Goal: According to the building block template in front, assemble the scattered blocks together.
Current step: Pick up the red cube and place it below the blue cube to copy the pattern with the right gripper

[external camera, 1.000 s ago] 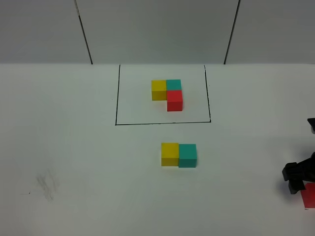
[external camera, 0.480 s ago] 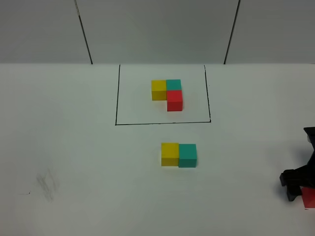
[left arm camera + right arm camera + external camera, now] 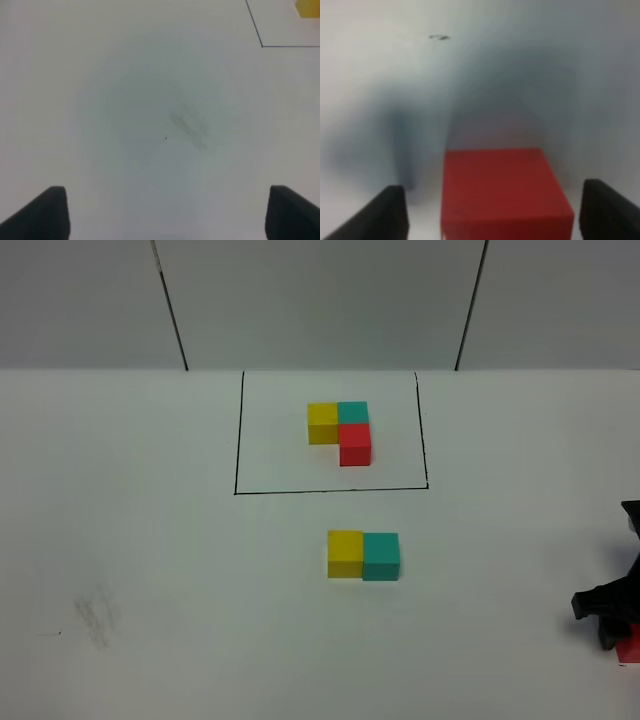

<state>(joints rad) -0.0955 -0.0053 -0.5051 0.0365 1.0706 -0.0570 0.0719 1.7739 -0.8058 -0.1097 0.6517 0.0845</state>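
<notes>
**A:** What's the room like?

**B:** Plain. A white table (image 3: 150,540) runs back to a grey wall (image 3: 320,300), which is split by two dark slanting seams (image 3: 170,305). The tabletop is bare white except for a faint grey smudge (image 3: 95,615) near the front left.

**A:** And the template?

**B:** The template (image 3: 340,430) sits towards the back, in the middle of the table. It has yellow and teal side by side, with red in front of the teal. A thin black outline (image 3: 330,491) is drawn on the table around it, with its far side left open.

**A:** The loose blocks?

**B:** The yellow block (image 3: 345,552) and teal block (image 3: 381,555) touch side by side, just in front of the outline. The red block (image 3: 630,645) is well apart from them, at the table's far right edge.

**A:** The grippers?

**B:** The right gripper (image 3: 497,212) is low over the red block. Its jaws are spread, one on each side, and a gap shows on both sides. The left gripper (image 3: 165,215) is also spread wide, with only table between its jaws. It hangs short of the smudge.
</notes>
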